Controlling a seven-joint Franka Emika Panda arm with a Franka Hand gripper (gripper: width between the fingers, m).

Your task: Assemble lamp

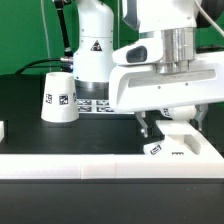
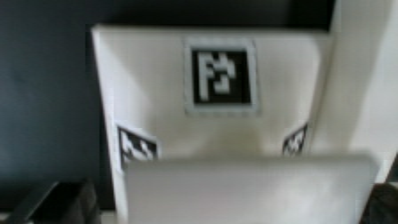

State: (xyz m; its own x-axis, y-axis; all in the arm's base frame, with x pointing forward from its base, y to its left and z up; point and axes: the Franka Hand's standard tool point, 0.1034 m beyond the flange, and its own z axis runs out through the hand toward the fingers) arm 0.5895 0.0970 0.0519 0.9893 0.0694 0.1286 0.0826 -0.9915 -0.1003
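The lamp's flat square base [image 1: 181,148] lies on the dark table near the front rail, at the exterior view's right. In the wrist view the base [image 2: 214,120] fills the frame, with one tag on top and two on its sides. My gripper [image 1: 170,124] is low over the base, its dark fingers on either side of it. One finger [image 2: 63,200] shows with a thin gap to the base's edge, so the gripper [image 2: 222,205] looks open. The cone-shaped shade [image 1: 58,96] stands upright at the exterior view's left. The bulb is out of view.
A white rail [image 1: 100,166] runs along the table's front edge. The marker board [image 1: 96,103] lies behind the shade at the arm's foot. A small white piece [image 1: 3,129] sits at the exterior view's left edge.
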